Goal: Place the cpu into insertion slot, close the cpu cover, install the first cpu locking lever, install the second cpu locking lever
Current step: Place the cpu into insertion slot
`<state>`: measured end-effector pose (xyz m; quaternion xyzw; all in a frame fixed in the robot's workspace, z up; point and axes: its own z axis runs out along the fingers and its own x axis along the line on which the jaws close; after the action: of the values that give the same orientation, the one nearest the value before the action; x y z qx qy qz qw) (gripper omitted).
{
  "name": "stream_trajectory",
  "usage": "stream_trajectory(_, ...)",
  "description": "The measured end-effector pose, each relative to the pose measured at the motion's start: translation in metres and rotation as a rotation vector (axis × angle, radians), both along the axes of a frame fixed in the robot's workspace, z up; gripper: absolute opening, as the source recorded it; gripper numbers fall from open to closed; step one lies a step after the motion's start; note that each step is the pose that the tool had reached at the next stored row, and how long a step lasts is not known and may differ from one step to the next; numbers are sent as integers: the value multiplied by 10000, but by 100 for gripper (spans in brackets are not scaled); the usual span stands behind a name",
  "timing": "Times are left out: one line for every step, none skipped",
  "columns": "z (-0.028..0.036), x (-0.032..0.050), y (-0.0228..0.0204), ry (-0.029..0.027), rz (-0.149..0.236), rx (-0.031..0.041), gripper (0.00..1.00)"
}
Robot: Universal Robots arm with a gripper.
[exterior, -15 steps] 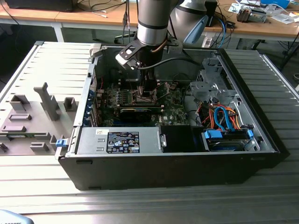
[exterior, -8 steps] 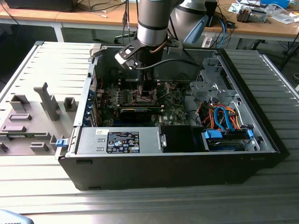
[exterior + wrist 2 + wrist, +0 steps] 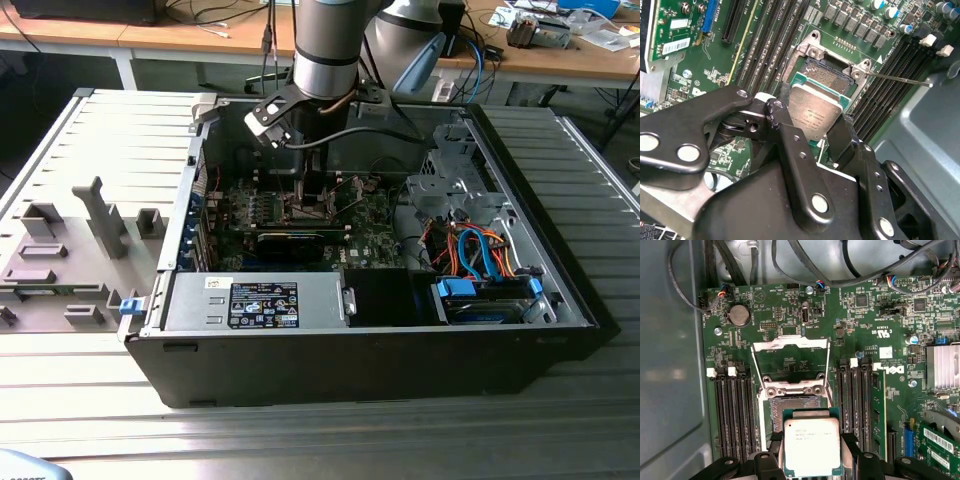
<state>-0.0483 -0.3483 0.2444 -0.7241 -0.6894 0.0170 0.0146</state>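
My gripper (image 3: 812, 452) is shut on the cpu (image 3: 812, 445), a flat square chip with a silver-grey top, one black finger on each side. The chip hangs tilted just over one edge of the insertion slot (image 3: 795, 407), overlapping it partly; the slot's dark centre is uncovered beyond it. The cpu cover (image 3: 790, 341), a thin silver frame with a large window, is swung open past the slot. In the second wrist view the cpu (image 3: 815, 112) sits between the fingers (image 3: 785, 135) before the insertion slot (image 3: 827, 75). In the exterior view the gripper (image 3: 300, 190) reaches down into the open computer case.
Black memory slots (image 3: 732, 410) run along both sides of the socket. A thin wire lever (image 3: 900, 80) stands loose beside it. Case walls (image 3: 180, 230), cables (image 3: 470, 250), a long black card (image 3: 290, 243) and a labelled silver-grey box (image 3: 263, 305) surround the board. A grey fixture tray (image 3: 70, 250) lies outside.
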Motion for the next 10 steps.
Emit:
stream_trajectory(0, 0, 0, 0, 1, 0, 55)
stream_trajectory(0, 0, 0, 0, 0, 0, 55)
stream_trajectory(0, 0, 0, 0, 0, 0, 55)
stream_trajectory(0, 0, 0, 0, 1, 0, 55)
stream_trajectory(-2, 0, 0, -1, 1, 0, 55)
stream_trajectory(-3, 0, 0, 0, 1, 0, 55)
stream_trajectory(-5, 0, 1, -1, 2, 0, 55)
stream_trajectory(-7, 1, 3, -1, 3, 2, 55)
stream_trajectory(-9, 0, 5, -1, 3, 3, 55)
stream_trajectory(-10, 0, 6, -1, 4, 1, 55)
